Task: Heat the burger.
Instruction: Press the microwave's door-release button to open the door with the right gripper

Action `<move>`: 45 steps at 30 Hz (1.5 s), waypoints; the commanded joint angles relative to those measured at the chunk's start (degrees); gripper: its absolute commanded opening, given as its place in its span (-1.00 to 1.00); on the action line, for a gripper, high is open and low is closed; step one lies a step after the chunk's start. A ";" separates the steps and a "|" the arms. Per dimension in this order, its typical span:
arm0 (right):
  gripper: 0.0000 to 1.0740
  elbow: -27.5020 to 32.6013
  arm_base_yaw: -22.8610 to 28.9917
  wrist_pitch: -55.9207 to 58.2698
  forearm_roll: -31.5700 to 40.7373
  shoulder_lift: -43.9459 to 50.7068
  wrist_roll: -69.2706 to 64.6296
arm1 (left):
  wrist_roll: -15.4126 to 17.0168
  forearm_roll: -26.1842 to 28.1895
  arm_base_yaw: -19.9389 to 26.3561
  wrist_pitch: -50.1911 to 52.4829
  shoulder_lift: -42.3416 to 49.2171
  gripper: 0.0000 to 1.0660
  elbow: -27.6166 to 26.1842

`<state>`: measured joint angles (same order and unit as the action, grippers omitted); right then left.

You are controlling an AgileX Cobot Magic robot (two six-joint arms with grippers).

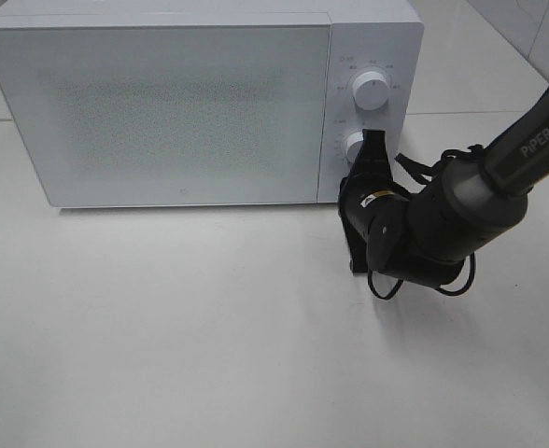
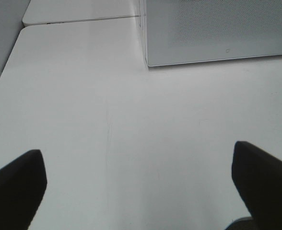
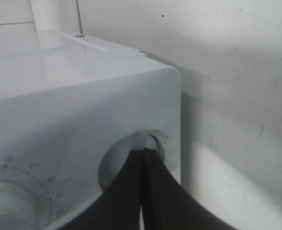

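– White surface (image 1: 209, 327), white wall behind, microwave (image 1: 162, 112) with its door shut. Where's the burger?

– Not in any view. You'd guess it sits inside the microwave, but the door is frosted, so you cannot tell. If it isn't in there, you heat an empty oven.

– Right end effector (image 1: 375, 136)?

– Fingers together with nothing between them, tips at the lower knob (image 1: 356, 147) on the microwave's control panel, below the upper knob (image 1: 371, 91). The wrist view shows the tips right at the knob's rim; you cannot tell if they press on it.

– So what goes wrong from here?

– Mainly slip. Your jaws are shut, so you'd be nudging the knob by its edge instead of gripping it. The tips can skate off the round rim and the dial won't turn, or will turn only partly. If you push harder to get bite, you may shove the microwave back across the surface. Overshoot is possible too, since an edge push gives you poor control of the angle. The dial marks are too small to read, so you can't confirm which knob sets the time.

– Left end effector (image 2: 136, 151)?

– Jaws wide apart, empty, over bare surface in front of the microwave's far front corner. It's well clear of the panel, so I see little risk from it.
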<state>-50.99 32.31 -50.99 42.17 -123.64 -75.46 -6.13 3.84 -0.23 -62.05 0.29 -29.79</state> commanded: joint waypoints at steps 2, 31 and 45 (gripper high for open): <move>-1.00 -3.78 -0.34 -8.65 -0.74 0.17 1.49 | 0.17 0.29 0.23 0.80 1.09 0.83 0.17; -1.00 -9.85 -0.23 -15.87 -1.95 -3.04 1.09 | 0.17 0.29 0.23 0.80 1.09 0.83 0.17; -1.00 -9.85 0.57 -10.14 -2.29 -2.98 1.55 | 0.17 0.29 0.23 0.80 1.09 0.83 0.17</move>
<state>-55.81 34.32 -53.63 50.31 -126.74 -74.03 -6.13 3.84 -0.23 -62.05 0.29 -29.79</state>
